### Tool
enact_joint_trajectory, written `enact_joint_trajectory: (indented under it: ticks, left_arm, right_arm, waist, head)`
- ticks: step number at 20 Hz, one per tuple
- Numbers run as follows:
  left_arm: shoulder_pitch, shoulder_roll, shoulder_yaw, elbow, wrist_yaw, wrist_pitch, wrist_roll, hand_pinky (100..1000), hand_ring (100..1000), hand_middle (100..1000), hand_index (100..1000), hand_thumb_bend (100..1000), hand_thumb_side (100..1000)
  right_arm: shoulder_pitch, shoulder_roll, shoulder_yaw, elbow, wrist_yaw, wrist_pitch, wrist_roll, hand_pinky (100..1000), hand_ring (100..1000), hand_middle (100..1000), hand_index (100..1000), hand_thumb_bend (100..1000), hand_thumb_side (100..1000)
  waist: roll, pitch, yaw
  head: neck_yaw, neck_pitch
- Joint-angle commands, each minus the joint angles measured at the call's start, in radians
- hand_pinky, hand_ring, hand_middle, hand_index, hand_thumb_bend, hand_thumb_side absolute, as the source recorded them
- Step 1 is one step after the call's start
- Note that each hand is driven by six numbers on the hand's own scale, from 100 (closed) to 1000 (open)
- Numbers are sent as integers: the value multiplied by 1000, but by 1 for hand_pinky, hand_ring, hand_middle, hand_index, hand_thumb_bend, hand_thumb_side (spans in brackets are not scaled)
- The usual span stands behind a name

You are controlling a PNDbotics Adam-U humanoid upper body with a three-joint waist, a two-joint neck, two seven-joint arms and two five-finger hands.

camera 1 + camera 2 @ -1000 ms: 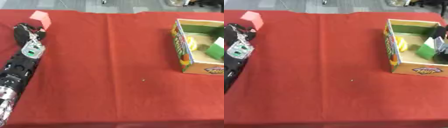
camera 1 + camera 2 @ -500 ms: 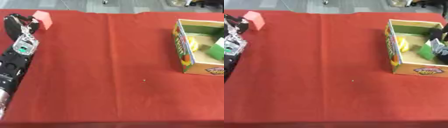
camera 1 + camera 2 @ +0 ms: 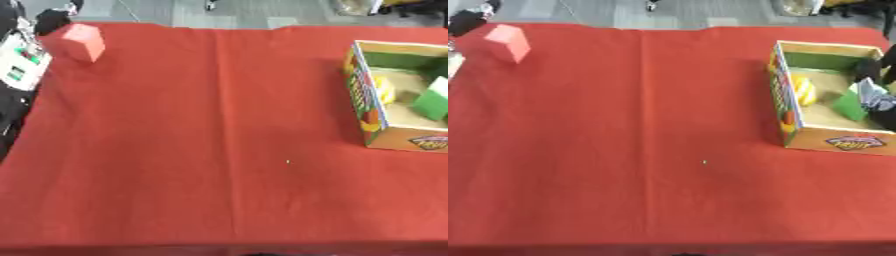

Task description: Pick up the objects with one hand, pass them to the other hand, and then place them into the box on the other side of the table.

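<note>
the red block [image 3: 82,41] lies at the table's far left corner on the red cloth [image 3: 219,150], just beside the left hand [image 3: 48,20], whose fingers are cut off, so open or closed i cannot tell; the right hand [image 3: 875,95] hovers above the box [image 3: 785,112], fingers unclear, over a green block [image 3: 850,105]

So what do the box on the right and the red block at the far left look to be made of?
The box looks like printed cardboard: thin tan walls, glossy colourful graphics outside. The red block has flat matte faces and crisp edges, possibly foam, wood or plastic; the look leaves it open.
</note>
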Motion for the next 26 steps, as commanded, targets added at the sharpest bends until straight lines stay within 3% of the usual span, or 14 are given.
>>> enact_joint_trajectory:
  ticks: [1,5,26]
  left_arm:
    - [-36,7,41,61,-54,-15,-88,835,792,748,820,1000,563]
    - [-43,10,69,111,-85,-35,-132,825,777,731,803,1000,565]
    - [-28,3,92,150,-41,-40,3,791,723,658,749,875,582]
  right_arm:
    - [-12,-17,-3,-21,-9,-3,5,670,383,434,920,100,228]
    - [-15,-7,0,-21,-11,-3,7,671,386,432,922,100,241]
    - [-7,14,5,-20,-14,-10,12,673,391,445,924,100,266]
  waist:
    - [-7,-19,-8]
    - [-11,-1,-23]
    - [-21,36,-40]
  head:
    - [14,-2]
    - [27,-2]
    - [43,-2]
